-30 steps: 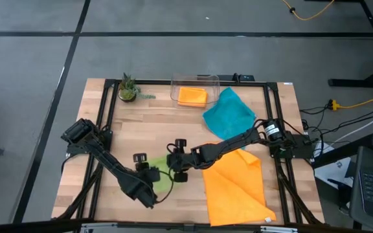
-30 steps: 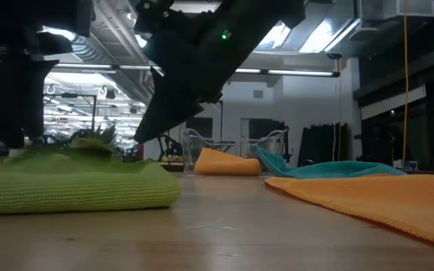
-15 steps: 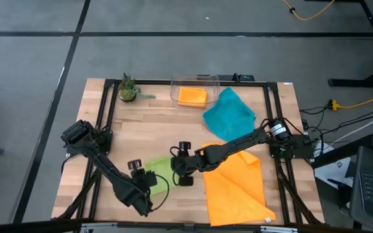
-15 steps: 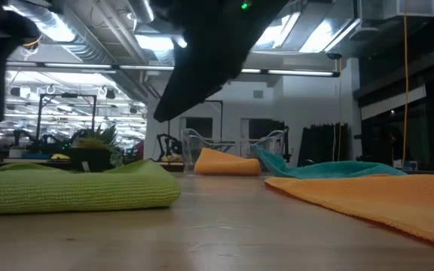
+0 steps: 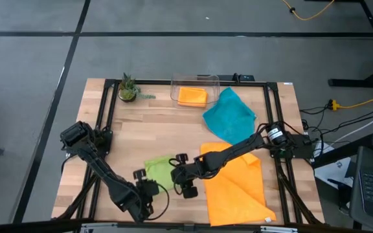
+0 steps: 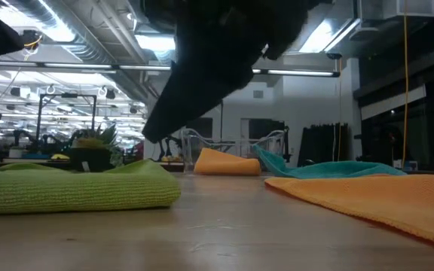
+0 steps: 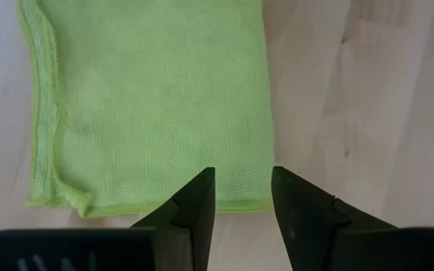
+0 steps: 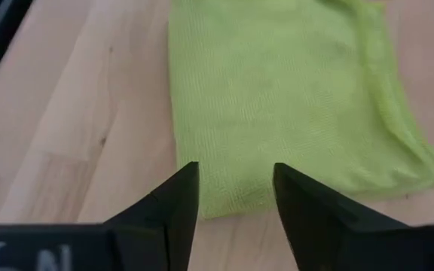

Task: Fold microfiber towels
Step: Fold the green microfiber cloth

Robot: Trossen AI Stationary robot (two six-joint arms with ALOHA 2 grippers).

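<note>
1. Lime green towel [image 7: 153, 105], folded into a soft oblong with a fine woven nap and a stitched hem, lies flat on the surface [image 5: 147, 129] just ahead of the left pincer [image 7: 239, 188]; that pincer's two dark tapered fingers stand apart with nothing between them, hovering over the towel's near edge.
2. From the other side, the right pincer [image 8: 232, 188] also has its fingers parted and empty, poised above the opposite short edge of the same green cloth.
3. In the high view the left pincer [image 5: 149, 189] sits at the towel's front-left corner and the right pincer [image 5: 185, 181] just to the towel's right, with the green towel [image 5: 159, 169] lying between them, near the front middle of the pale wooden plank surface.
4. Just to the right of the right pincer, a large orange towel [image 5: 235, 184] is spread open and slightly rumpled; the right arm reaches across its upper part.
5. Farther back, a teal towel [image 5: 228, 115] lies loosely creased, its upper edge beside a clear plastic bin [image 5: 195, 89] that holds a folded orange towel [image 5: 192, 96].
6. A small potted plant [image 5: 127, 89] stands at the back left corner, well apart from the cloths.
7. In the low view the green towel [image 6: 74, 188] shows as a thick, ribbed pad, with a dark arm looming above it.
</note>
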